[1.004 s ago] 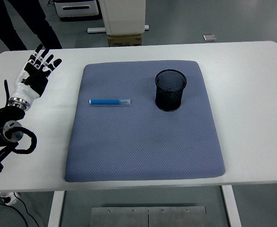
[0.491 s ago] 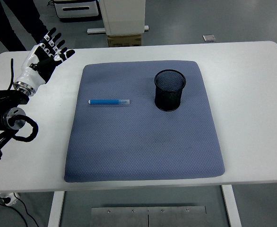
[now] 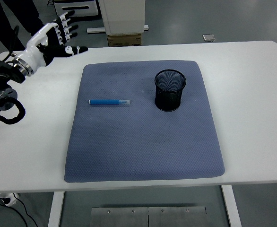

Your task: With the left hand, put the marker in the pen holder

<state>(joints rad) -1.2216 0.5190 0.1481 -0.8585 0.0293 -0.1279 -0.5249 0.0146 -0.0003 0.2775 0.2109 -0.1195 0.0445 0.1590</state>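
A blue marker (image 3: 109, 101) with a clear cap lies flat on the left part of the blue-grey mat (image 3: 143, 142), pointing left to right. The black mesh pen holder (image 3: 170, 90) stands upright on the mat's far right part, with nothing showing inside it. My left hand (image 3: 58, 37) hovers over the table's far left corner, well up and left of the marker, fingers spread and holding nothing. The right arm does not show.
The white table (image 3: 252, 94) carries the mat in its middle. A person's dark legs (image 3: 8, 19) stand behind the far left corner. A white cabinet and a cardboard box (image 3: 124, 40) sit on the floor behind the table.
My left hand has risen and swung forward and right, from beside the mat's left edge to above the table's far left corner. Marker and holder have not moved.
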